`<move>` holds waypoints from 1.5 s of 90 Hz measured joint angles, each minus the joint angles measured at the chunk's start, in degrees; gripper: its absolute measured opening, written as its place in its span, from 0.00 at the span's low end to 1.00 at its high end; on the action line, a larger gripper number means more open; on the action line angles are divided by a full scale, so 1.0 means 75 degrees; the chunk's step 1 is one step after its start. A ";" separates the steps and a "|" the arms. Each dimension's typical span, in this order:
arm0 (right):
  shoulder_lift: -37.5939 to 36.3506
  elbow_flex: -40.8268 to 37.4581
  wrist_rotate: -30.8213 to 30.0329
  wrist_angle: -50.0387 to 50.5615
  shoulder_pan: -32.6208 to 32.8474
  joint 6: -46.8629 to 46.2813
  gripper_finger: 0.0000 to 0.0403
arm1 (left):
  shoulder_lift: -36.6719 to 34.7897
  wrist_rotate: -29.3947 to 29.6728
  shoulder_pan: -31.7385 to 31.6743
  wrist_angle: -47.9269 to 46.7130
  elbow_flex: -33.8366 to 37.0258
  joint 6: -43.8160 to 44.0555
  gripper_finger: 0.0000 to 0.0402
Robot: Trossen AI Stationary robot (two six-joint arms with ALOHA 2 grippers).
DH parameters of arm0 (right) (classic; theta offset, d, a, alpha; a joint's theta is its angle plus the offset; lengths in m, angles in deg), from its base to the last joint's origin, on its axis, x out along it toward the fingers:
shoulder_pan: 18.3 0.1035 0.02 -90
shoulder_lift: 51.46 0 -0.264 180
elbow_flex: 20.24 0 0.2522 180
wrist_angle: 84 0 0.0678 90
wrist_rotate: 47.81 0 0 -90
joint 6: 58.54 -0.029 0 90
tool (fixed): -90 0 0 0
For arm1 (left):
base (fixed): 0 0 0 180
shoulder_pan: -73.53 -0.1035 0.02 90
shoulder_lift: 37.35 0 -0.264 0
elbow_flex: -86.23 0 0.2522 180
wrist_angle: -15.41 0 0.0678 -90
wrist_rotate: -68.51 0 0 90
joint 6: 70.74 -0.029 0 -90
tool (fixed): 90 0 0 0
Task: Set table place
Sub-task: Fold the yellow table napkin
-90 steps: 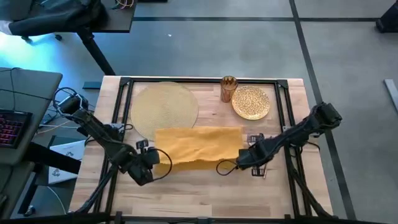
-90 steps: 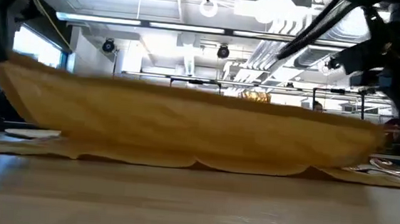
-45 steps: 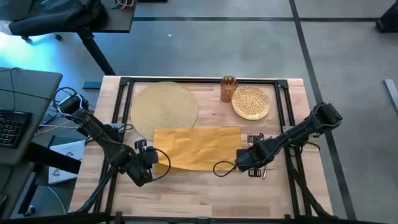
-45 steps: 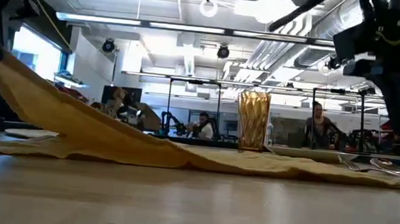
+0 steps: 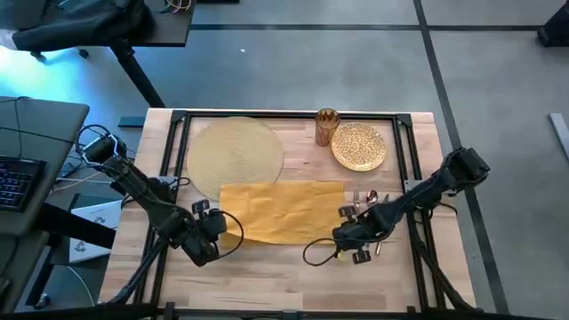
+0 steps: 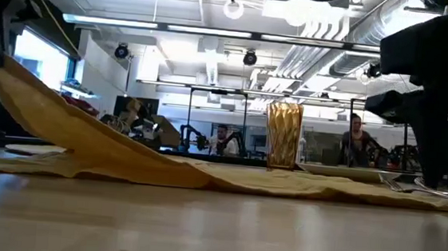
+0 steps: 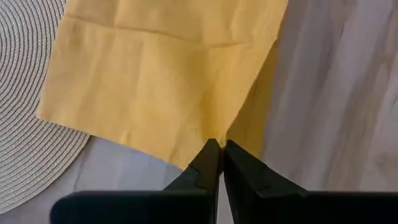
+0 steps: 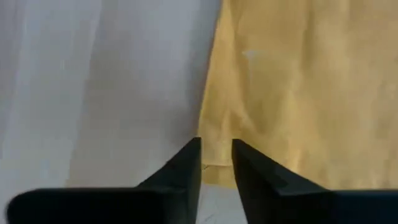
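Two dark, multi-jointed arms, each built of slim black links joined by bulkier rounded joint housings. Left arm: black links with a looped black cable at its base end and pale grey fittings near the wrist. Right arm: same black build, a thin black cable looping out beside its wrist. Left gripper: two matte black fingers, wedge-shaped and tapering to narrow tips, mounted on a flat black crossbar. Right gripper: identical matte black tapered fingers on a black crossbar, plain and unmarked.
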 joint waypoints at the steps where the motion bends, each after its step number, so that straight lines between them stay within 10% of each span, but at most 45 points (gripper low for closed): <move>1: 0.0000 -0.0027 0.0029 -0.0032 0.0010 0.0086 0.23 | 0.0000 0.0000 0.0000 0.0002 0.0002 -0.0002 0.00; 50: 0.0006 -0.0126 -0.0364 -0.0244 0.0145 0.0076 0.12 | 0.0000 -0.0010 0.0000 -0.0001 0.0002 -0.0040 0.00; 94: 0.0297 -0.0127 -0.0463 -0.0528 0.0161 0.0586 0.23 | 0.0000 -0.0007 0.0000 -0.0001 0.0002 -0.0046 0.00; 135: 0.0297 -0.0124 -0.0131 -0.0494 0.0158 -0.0146 0.01 | 0.0000 -0.0009 0.0000 -0.0001 0.0002 0.0010 0.00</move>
